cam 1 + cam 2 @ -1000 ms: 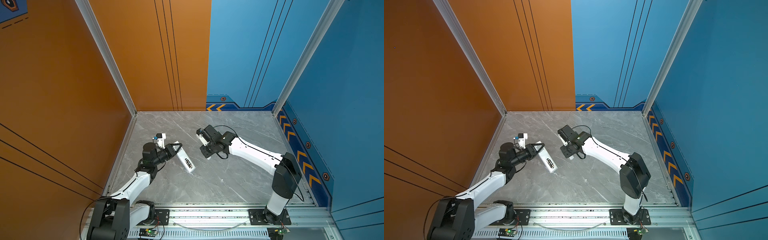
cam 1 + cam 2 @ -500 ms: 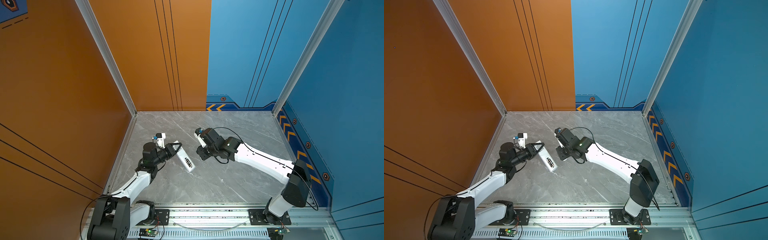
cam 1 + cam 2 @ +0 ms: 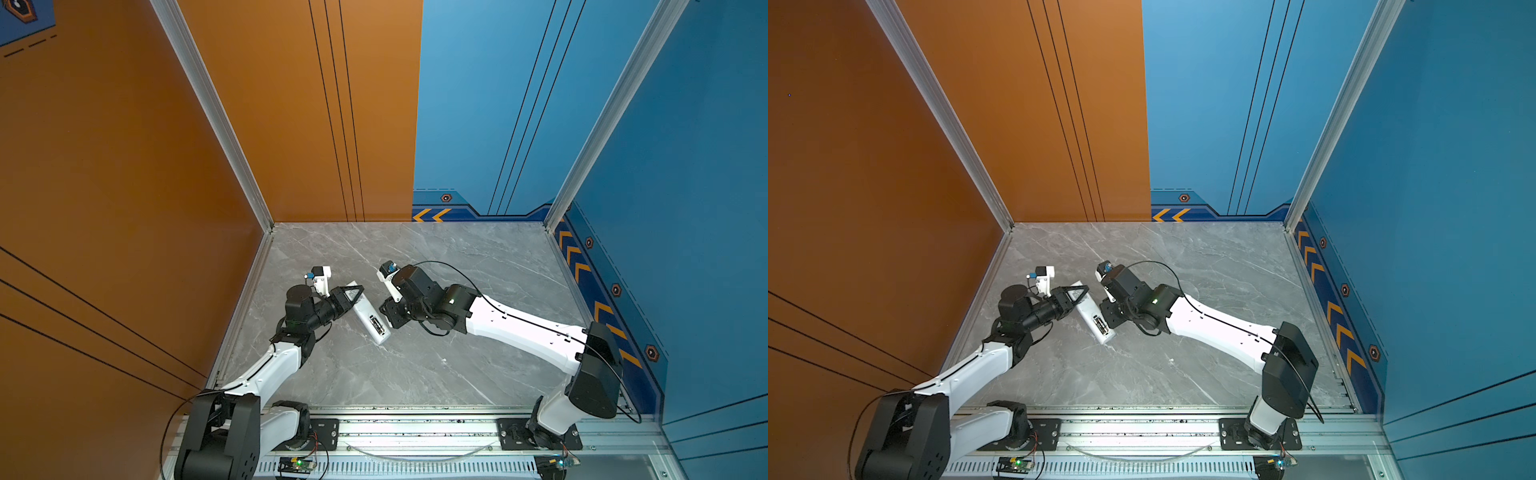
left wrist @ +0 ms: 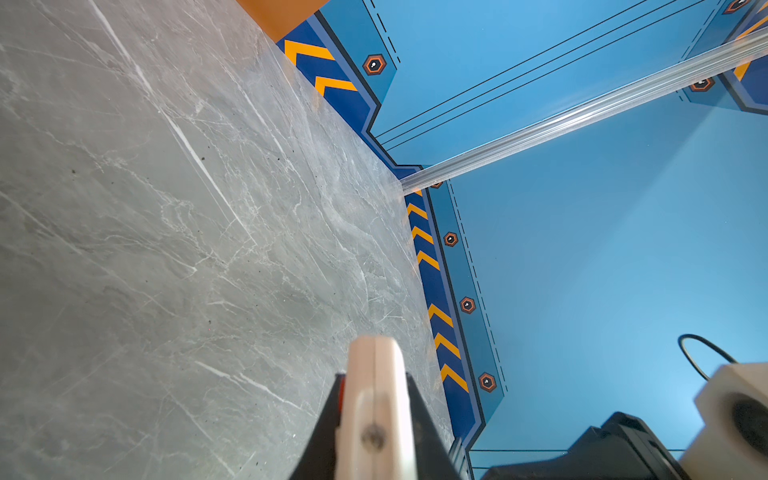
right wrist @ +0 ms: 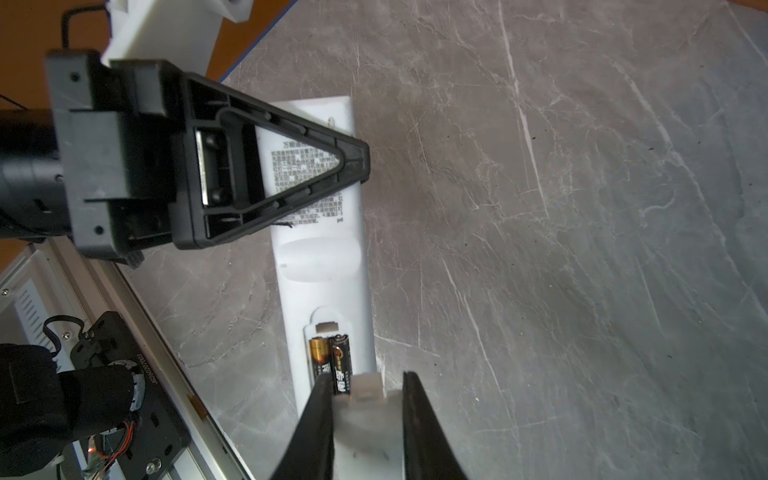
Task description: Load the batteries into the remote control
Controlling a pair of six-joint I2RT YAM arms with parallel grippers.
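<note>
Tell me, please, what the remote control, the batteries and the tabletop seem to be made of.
Remote control: white plastic, smooth and matte, with a moulded dimple. Batteries: probably metal cells in a glossy black-and-gold wrap. Tabletop: grey, white-veined marble look; real stone or printed laminate cannot be told.

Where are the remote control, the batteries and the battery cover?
remote control (image 5: pixel 320 266), right wrist view, its plain white back.
batteries (image 5: pixel 341 360), right wrist view, the dark one's body in the open compartment.
battery cover (image 5: pixel 365 424), right wrist view, its white face near the tab.
</note>
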